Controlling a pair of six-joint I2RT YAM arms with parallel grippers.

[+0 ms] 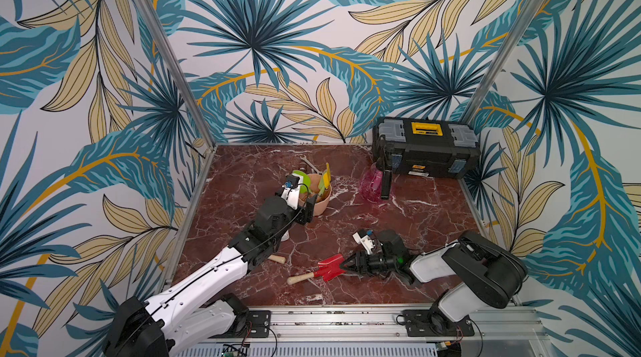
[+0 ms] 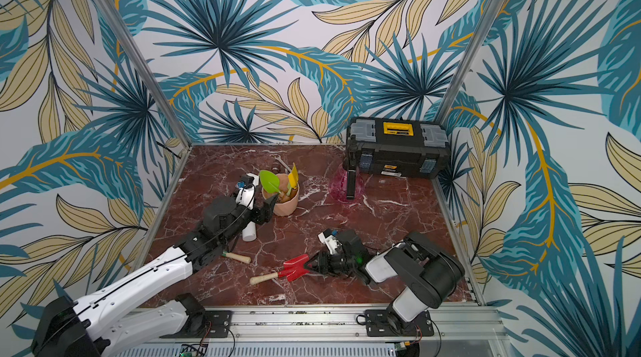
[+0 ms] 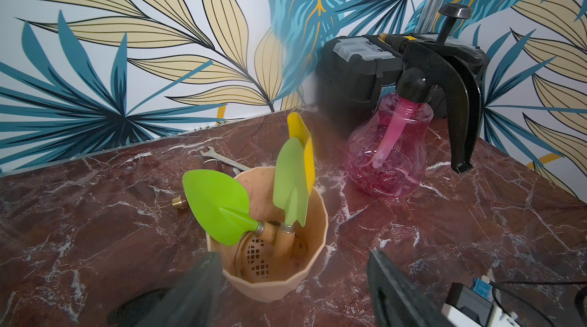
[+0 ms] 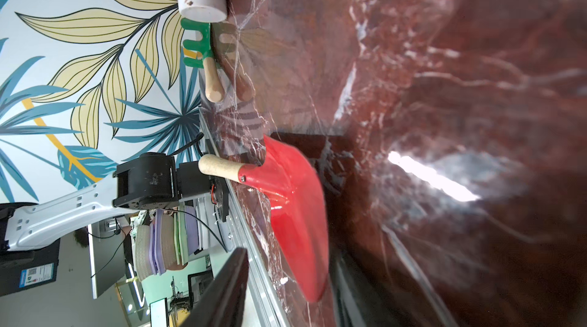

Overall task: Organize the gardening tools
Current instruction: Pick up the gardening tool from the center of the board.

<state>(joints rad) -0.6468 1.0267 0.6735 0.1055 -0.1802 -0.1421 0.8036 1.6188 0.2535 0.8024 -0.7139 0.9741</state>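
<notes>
Three tools stand in the peach plastic pot point(image 3: 276, 289): two lime-green plastic trowels point(image 3: 219, 207) and a yellow scoop point(image 3: 301, 138). Left gripper point(image 3: 293, 258) hangs just short of the pot, fingers spread, empty. Red pointed wooden-handled shovel point(image 1: 326, 268) lies flat, well apart from the pot on the base-rail side. Right gripper point(image 1: 348, 263) is at its blade; I can't tell if it's pinching. Step in hand, I'd say: shovel pickup. Next I need a firm pinch, a lift, then a carry to the pot. Dark green rake point(image 4: 198, 42) comes after.

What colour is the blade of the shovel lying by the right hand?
The shovel blade is red, clearest in the right wrist view.
</notes>
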